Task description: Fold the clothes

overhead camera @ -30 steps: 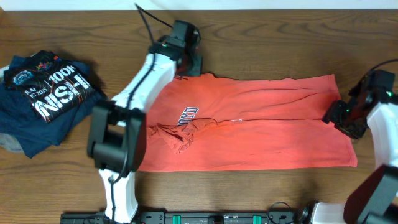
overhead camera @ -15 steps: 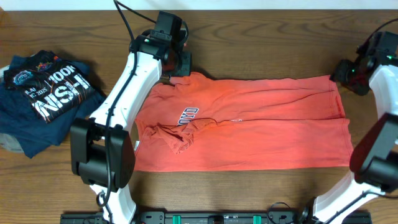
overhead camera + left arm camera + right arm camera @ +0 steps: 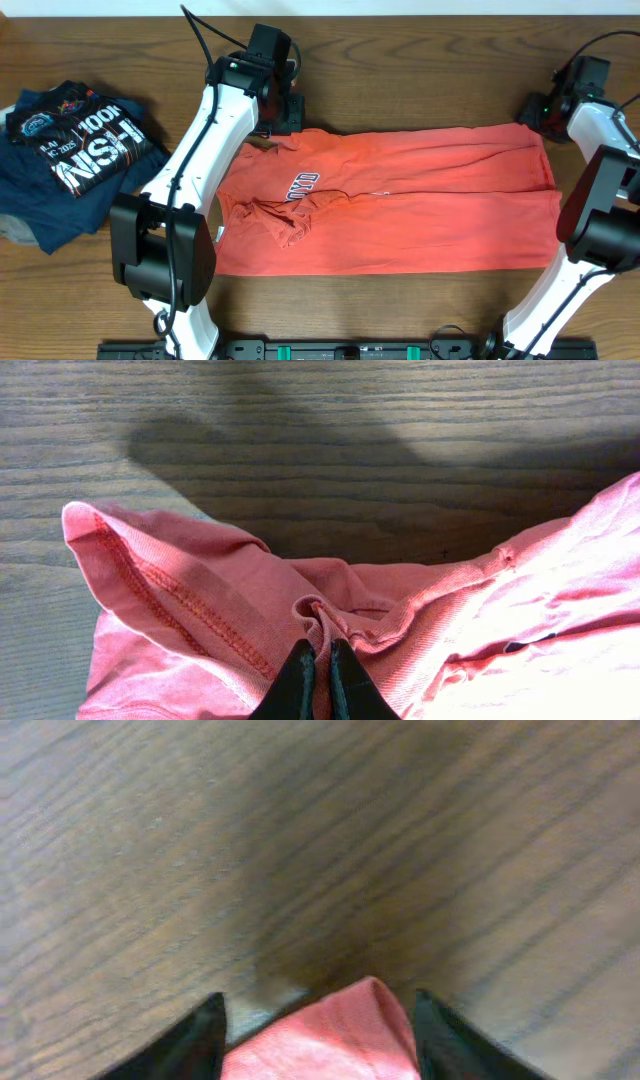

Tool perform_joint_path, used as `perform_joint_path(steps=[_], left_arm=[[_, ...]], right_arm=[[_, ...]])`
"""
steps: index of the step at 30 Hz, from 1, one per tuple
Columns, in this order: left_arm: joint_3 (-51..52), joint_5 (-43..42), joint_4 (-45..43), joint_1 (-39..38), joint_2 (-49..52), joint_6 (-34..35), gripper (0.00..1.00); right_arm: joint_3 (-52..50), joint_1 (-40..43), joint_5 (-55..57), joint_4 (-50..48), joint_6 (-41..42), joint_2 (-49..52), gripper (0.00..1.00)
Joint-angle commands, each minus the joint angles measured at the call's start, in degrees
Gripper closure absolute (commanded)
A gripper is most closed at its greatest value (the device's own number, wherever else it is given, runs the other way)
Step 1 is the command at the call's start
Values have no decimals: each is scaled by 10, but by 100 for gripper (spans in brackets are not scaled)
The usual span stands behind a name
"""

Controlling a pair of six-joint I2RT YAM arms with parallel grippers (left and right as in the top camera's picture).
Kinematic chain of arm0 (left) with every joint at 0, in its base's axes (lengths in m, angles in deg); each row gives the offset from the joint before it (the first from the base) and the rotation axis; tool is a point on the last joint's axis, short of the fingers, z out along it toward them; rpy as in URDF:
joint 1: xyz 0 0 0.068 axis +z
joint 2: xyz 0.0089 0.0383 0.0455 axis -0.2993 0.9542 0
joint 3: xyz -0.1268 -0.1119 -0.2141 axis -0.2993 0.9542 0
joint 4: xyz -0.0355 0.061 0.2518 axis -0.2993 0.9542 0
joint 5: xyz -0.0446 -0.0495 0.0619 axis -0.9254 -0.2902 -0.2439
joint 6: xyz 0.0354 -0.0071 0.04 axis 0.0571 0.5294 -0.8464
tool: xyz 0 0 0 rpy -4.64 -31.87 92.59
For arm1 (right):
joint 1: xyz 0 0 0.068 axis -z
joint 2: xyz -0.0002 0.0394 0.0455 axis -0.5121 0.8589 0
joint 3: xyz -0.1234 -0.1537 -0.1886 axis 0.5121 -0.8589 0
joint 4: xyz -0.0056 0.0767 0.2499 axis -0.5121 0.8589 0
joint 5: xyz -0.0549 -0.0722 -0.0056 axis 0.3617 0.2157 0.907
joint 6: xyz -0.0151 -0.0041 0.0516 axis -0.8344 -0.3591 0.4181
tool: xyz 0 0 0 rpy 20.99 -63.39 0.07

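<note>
1. Overhead: the coral-red T-shirt (image 3: 420,200) lies spread flat at mid-table, long side running left-right, on the wood table (image 3: 400,310).
   - White lettering (image 3: 298,184) shows on its left part. A crumpled, bunched patch (image 3: 285,215) sits just near of the lettering.
   - The left gripper (image 3: 283,120) is on the shirt's far-left corner. The right gripper (image 3: 533,112) is at the far-right corner.
   - A pile of dark folded shirts (image 3: 75,150) with white print lies at the far left, well apart from the red one.
2. Left wrist: the left gripper (image 3: 318,650) is clenched, jaws nearly together, pinching a small raised fold of the T-shirt (image 3: 180,610).
   - A stitched hem (image 3: 150,585) runs diagonally to the left of the pinch.
   - Bare table (image 3: 300,420) with the arm's shadow lies beyond the cloth edge.
3. Right wrist: blurry view. The right gripper (image 3: 315,1010) has its jaws spread, one dark finger (image 3: 195,1040) on each side of a rounded corner of the T-shirt (image 3: 330,1030).
   - The cloth sits between the fingers and reaches close to both, but I can't tell whether it touches them. It is not clamped.
   - The rest of the view is table (image 3: 300,820).
</note>
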Motion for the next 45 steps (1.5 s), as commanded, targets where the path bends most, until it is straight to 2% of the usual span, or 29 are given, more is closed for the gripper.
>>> perform_joint_path(steps=[1,5,6,9,11,13,16,19,20,27,33,36,41,45], left_arm=[[-8,6,4,3,-12,5,94],[-8,6,4,3,-12,5,94],[-8,6,4,3,-12,5,94],[-8,6,4,3,-12,5,94],[-8,6,4,3,-12,5,94],[-8,6,4,3,-12,5,94],[-8,6,4,3,-12,5,94],[-8,6,4,3,-12,5,94],[-8,6,4,3,-12,5,94],[-8,42,12,3,-23,5,94],[-8,41,38,3,-66,17,94],[-8,31,80,3,-83,25,93],[-8,-33,169,3,-90,25,94],[-8,-38,252,2,-90,25,94]], right_arm=[[8,-13,12,1,8,18,59],[8,-15,25,8,8,21,78],[8,-15,30,8,8,21,79],[8,-14,33,10,8,21,73],[8,-14,41,14,8,21,60],[8,-14,50,18,8,21,58],[8,-14,56,23,8,21,72],[8,-14,56,31,8,21,97],[8,-14,56,35,8,21,99],[22,-5,54,77,8,-13,99],[75,21,54,194,8,-83,99],[77,34,55,254,7,-116,99],[77,56,56,364,-6,-145,99],[75,70,82,450,-5,-145,99]])
